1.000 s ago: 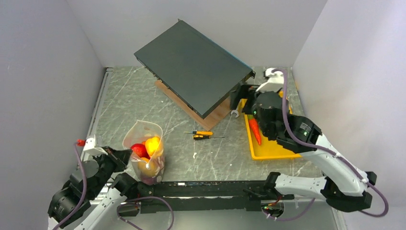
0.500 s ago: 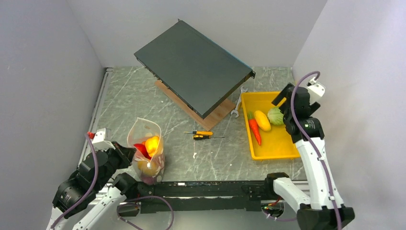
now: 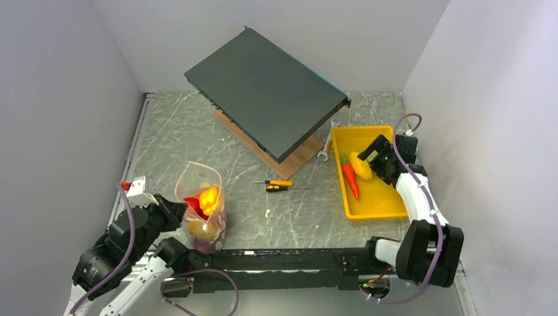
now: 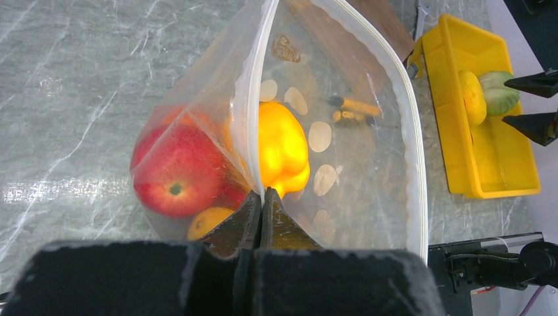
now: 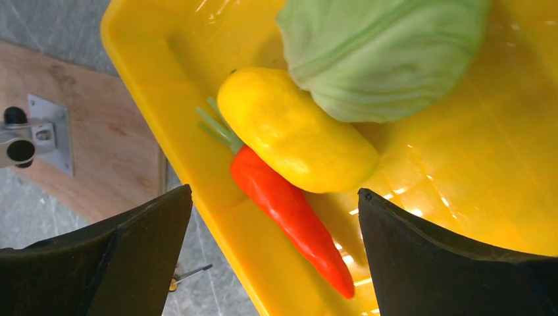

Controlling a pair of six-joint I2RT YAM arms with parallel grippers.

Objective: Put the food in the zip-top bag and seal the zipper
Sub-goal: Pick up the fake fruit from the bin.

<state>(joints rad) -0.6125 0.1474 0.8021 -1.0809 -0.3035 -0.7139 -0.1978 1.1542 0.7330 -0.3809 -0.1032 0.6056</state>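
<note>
The clear dotted zip-top bag (image 3: 201, 204) stands open at the near left, holding a red apple (image 4: 174, 178), a yellow pepper (image 4: 283, 141) and an orange piece (image 4: 204, 224). Its whitish zipper (image 4: 253, 99) runs along the gaping mouth. My left gripper (image 4: 263, 197) is shut on the bag's near mouth edge. My right gripper (image 5: 274, 191) is open and empty just above the yellow tray (image 5: 460, 197), its jaws either side of the orange carrot (image 5: 289, 210) and a yellow piece (image 5: 296, 138). The green cabbage (image 5: 381, 52) lies beyond them.
A dark flat panel (image 3: 263, 92) leans tilted on a wooden board (image 3: 289, 161) at the back. A yellow-handled screwdriver (image 3: 279, 185) lies mid-table. A wrench (image 3: 327, 145) lies by the tray's left rim. Walls close in left, right and back.
My right arm swung from the tray's left side out to the right, then came down low over the tray's food with jaws open. The left gripper shifted slightly, still holding the bag.
</note>
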